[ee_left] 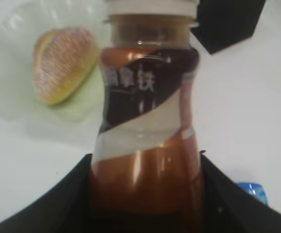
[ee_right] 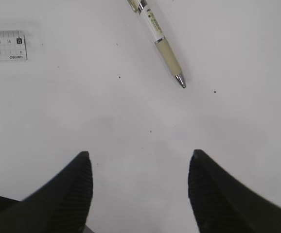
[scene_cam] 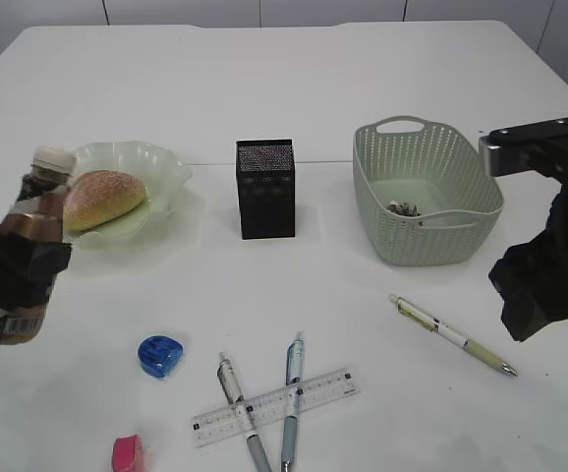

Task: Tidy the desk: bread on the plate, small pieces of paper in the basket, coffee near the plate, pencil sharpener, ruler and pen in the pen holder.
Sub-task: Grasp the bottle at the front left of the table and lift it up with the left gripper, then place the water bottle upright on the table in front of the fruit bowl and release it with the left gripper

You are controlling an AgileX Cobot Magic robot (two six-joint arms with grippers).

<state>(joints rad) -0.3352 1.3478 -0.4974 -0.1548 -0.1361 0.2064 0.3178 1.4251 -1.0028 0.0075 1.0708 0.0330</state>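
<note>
You are looking at a table (scene_cam: pixel 294 88) with lots of bare room at the back. In the middle row three things are standing in your way: the plate (scene_cam: pixel 166 172) with bread (scene_cam: pixel 104 200) on the left, the black pen holder (scene_cam: pixel 265 188) in the middle, and the basket (scene_cam: pixel 426 192) on the right. Gaps are lying open between them — wide enough to pass through. Near the front, two pens (scene_cam: pixel 264 403) and a ruler (scene_cam: pixel 275 406) are crossing each other, with a blue sharpener (scene_cam: pixel 160 356) just beside them and a pink eraser (scene_cam: pixel 128 453) at the edge. Another pen (ee_right: pixel 159 43) is lying alone on the right — the table under the right gripper (ee_right: pixel 140 194) is bare.
</note>
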